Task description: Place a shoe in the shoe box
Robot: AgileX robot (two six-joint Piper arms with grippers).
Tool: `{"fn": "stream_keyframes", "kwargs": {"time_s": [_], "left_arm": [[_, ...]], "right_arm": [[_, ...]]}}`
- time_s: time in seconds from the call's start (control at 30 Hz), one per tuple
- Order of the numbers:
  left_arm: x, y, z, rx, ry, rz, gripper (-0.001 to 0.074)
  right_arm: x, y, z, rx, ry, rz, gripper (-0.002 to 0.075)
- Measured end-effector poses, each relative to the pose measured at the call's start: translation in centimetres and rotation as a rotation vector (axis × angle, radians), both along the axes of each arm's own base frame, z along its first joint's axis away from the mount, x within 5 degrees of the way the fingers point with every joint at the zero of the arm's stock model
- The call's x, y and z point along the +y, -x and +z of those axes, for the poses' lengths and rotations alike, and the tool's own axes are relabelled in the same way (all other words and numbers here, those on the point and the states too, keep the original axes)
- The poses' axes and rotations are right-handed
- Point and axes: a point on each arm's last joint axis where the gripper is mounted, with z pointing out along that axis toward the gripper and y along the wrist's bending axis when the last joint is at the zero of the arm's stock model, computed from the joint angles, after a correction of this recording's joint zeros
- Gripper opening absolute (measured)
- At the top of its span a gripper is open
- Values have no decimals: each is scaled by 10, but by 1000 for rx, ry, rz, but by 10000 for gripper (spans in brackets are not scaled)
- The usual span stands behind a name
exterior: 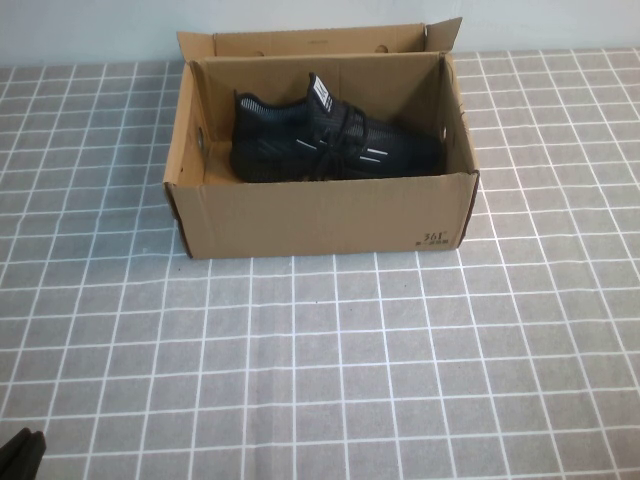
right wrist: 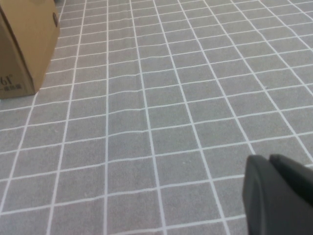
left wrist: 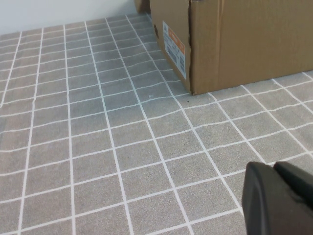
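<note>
The black knit sneaker (exterior: 325, 140) lies inside the open brown shoe box (exterior: 320, 215) at the back middle of the table, toe toward the right, white-tagged tongue up. The box's corner shows in the left wrist view (left wrist: 234, 44) and in the right wrist view (right wrist: 24, 44). My left gripper (left wrist: 274, 169) is shut and empty, low at the near left, far from the box; its tip shows in the high view (exterior: 20, 450). My right gripper (right wrist: 269, 161) is shut and empty over bare cloth to the right of the box, out of the high view.
A grey cloth with a white grid (exterior: 350, 370) covers the table. The box's rear flap (exterior: 320, 40) stands up against the pale back wall. An orange-and-white label (left wrist: 174, 47) is on the box's left end.
</note>
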Motion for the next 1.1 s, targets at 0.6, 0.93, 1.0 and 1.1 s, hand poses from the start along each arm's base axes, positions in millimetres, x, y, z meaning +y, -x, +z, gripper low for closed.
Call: {"fn": "stream_keyframes", "kwargs": {"time_s": [0.6,0.93,1.0,1.1], "left_arm": [[5,1,-8,110,106,87,-1],[5,1,-8,113,108,91,-1],[5,1,-8,113,106,92,-1],[5,1,-8,112,104,92,-1]], "right_arm": [[0,0,0,1,0,0,-16],[0,0,0,1,0,0,-16],[0,0,0,1,0,0,-16],[0,0,0,1,0,0,-16]]}}
